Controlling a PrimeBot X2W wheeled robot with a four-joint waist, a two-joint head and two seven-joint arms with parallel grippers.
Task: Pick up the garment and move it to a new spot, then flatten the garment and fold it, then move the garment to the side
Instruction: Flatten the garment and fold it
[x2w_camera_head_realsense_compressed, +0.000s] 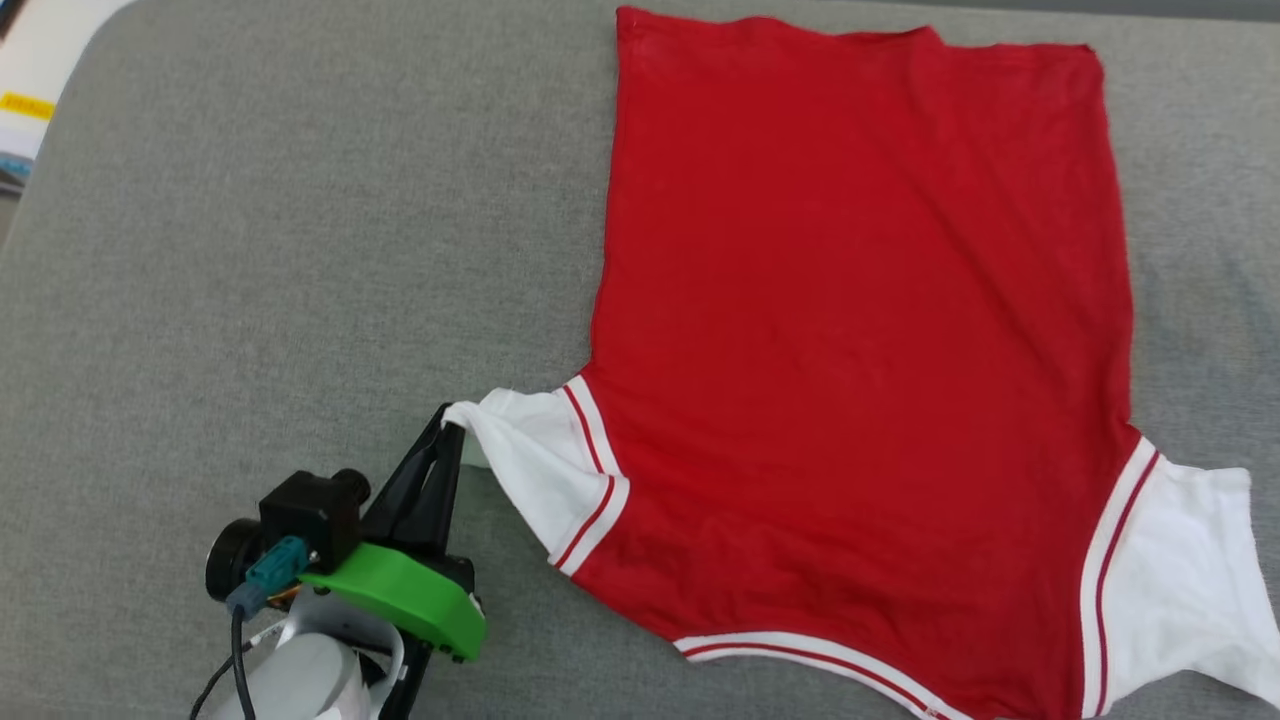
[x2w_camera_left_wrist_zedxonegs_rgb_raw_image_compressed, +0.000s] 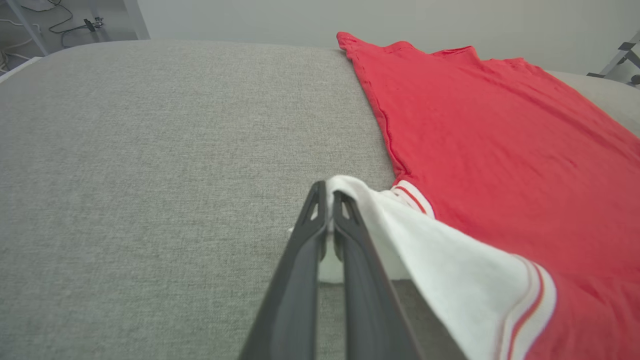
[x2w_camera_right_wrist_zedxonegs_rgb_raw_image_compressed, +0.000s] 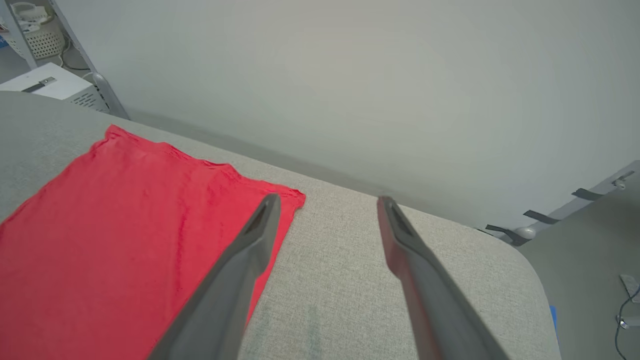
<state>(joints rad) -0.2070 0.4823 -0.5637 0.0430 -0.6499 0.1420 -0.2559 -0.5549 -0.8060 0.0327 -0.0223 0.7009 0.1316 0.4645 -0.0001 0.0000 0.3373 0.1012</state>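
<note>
The garment (x2w_camera_head_realsense_compressed: 850, 340) is a red T-shirt with white sleeves and red-and-white trim, spread plain side up on the grey cushioned table, hem at the far side, collar toward me. My left gripper (x2w_camera_head_realsense_compressed: 452, 422) is shut on the tip of its left white sleeve (x2w_camera_head_realsense_compressed: 525, 460), pulled out to a point. In the left wrist view the closed fingers (x2w_camera_left_wrist_zedxonegs_rgb_raw_image_compressed: 327, 200) pinch that white sleeve (x2w_camera_left_wrist_zedxonegs_rgb_raw_image_compressed: 440, 260) beside the red body (x2w_camera_left_wrist_zedxonegs_rgb_raw_image_compressed: 500, 150). My right gripper (x2w_camera_right_wrist_zedxonegs_rgb_raw_image_compressed: 327, 200) is open with nothing between its fingers, hovering short of the garment's far right corner (x2w_camera_right_wrist_zedxonegs_rgb_raw_image_compressed: 285, 197). The right sleeve (x2w_camera_head_realsense_compressed: 1180, 580) lies flat.
The grey fabric table (x2w_camera_head_realsense_compressed: 300, 250) stretches wide to the left of the garment. Its rounded far right corner (x2w_camera_right_wrist_zedxonegs_rgb_raw_image_compressed: 520, 260) drops to the floor. A white box (x2w_camera_right_wrist_zedxonegs_rgb_raw_image_compressed: 55, 87) and shelving stand beyond the far left edge.
</note>
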